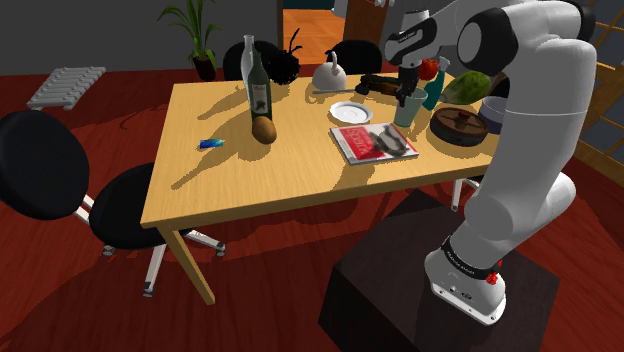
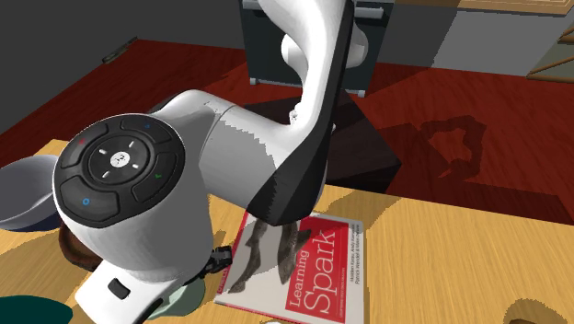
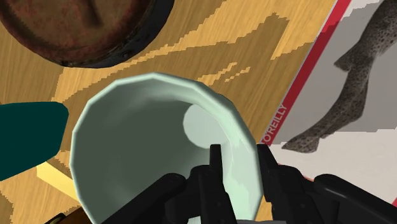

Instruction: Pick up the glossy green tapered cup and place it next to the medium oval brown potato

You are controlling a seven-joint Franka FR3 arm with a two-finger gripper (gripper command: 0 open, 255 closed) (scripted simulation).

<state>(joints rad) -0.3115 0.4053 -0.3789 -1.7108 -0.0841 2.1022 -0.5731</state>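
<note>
With the gripper (image 3: 240, 159) narrowed so its 2 fingers pinch the rim of the pale green cup (image 3: 140, 140), standing beside the book (image 1: 372, 140), lift straight up, keeping it level, before carrying it toward the shoulder view's left to the potato (image 1: 264, 130).

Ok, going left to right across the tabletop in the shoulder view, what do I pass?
In order: small blue object → oval brown potato → round white plate → pale green tapered cup → dark round dish.
</note>
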